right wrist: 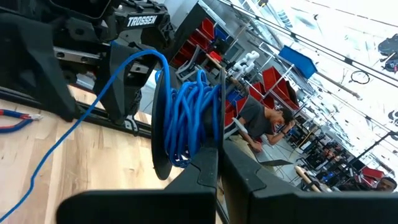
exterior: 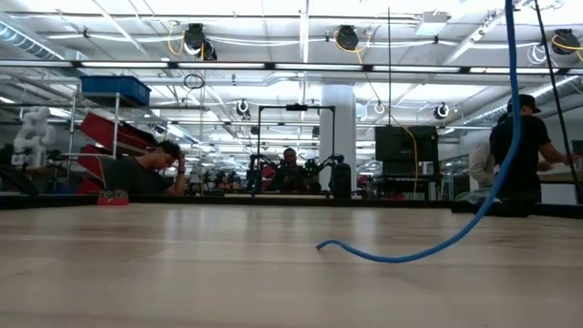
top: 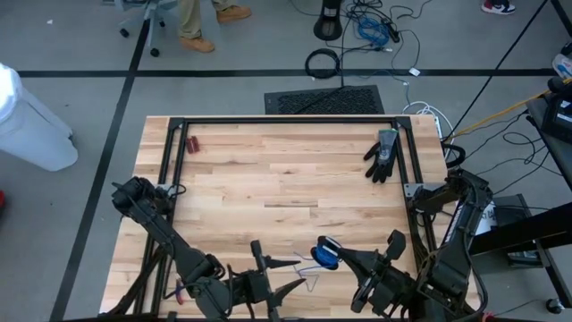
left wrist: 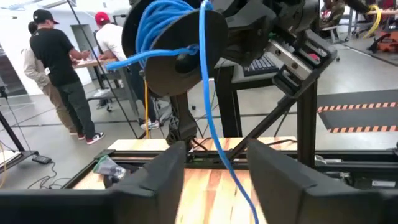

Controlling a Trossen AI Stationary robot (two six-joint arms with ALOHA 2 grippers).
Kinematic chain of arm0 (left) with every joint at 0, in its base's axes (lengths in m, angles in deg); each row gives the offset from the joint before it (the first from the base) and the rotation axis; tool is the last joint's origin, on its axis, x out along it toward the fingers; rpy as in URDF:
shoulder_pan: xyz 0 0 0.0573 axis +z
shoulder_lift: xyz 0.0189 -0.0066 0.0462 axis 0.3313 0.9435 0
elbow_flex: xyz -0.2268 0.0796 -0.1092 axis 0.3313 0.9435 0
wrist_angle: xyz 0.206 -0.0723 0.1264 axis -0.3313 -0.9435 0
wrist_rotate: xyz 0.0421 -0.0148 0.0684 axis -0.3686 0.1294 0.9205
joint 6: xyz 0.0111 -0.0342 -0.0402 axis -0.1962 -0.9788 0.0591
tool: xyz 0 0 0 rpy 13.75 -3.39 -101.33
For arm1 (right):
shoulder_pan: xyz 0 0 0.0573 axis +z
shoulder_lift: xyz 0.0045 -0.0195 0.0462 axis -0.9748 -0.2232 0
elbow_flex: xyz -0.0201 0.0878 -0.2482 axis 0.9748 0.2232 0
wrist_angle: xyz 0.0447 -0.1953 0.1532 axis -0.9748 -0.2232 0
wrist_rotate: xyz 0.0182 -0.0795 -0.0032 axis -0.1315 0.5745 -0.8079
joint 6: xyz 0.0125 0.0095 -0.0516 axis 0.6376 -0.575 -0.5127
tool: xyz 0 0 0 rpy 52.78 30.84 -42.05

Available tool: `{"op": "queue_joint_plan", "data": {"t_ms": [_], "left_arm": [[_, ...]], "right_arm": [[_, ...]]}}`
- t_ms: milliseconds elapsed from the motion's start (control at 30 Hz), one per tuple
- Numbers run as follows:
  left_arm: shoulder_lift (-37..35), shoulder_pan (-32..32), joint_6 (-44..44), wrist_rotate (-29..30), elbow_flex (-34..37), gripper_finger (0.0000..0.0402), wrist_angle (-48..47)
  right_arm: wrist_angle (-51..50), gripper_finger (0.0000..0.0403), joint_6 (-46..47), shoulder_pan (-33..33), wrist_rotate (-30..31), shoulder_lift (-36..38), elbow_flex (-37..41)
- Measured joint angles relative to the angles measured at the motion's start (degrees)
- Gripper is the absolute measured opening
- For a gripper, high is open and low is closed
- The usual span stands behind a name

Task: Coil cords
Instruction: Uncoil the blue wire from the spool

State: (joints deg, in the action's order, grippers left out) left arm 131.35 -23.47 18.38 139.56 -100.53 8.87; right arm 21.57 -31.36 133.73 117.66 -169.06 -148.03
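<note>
The blue cord is mostly a bunch of loops (right wrist: 186, 121) wound on a black spool held by my right gripper (top: 338, 259), which is shut and held level above the table's near edge. One strand (left wrist: 214, 134) drops from the coil and passes between the fingers of my left gripper (left wrist: 221, 180), which is open and faces the coil, with neither finger on the strand. In the low view the cord (exterior: 496, 173) hangs down, and its free end (exterior: 321, 244) lies on the wooden table (top: 286, 179). My right gripper carries the coil (left wrist: 155, 28) wound on the spool held in its shut, level fingers (right wrist: 214, 168). A short end (left wrist: 124, 60) juts out sideways from the spool. The coil hangs clear of the table, with one slack strand trailing down to it.
A black glove (top: 382, 154) lies at the far right and small red pliers (top: 192, 143) at the far left. A black frame rail (top: 286, 120) borders the table. A red-and-blue tool (right wrist: 15, 121) lies near my left arm. People stand in the room beyond.
</note>
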Motion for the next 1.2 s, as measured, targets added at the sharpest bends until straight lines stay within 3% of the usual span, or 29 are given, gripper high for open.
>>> {"op": "queue_joint_plan", "data": {"t_ms": [300,500,967,1200], "left_arm": [[0.0,0.05,0.06,0.0,0.0,0.0012,0.68],[0.0,0.05,0.04,-0.26,0.0,0.0007,2.2],[2.72,1.92,4.61,-14.47,0.0,0.0003,7.85],[5.92,5.99,3.21,-18.3,0.0,0.0002,5.76]], "right_arm": [[-0.19,0.0,0.45,0.0,-1.22,0.0,0.0],[-0.37,0.0,0.47,-0.04,-1.22,0.0,0.0],[-5.6,0.0,7.94,-3.47,-1.53,-0.45,0.0],[-1.26,0.0,4.83,-2.48,-1.5,-0.52,0.0]]}}
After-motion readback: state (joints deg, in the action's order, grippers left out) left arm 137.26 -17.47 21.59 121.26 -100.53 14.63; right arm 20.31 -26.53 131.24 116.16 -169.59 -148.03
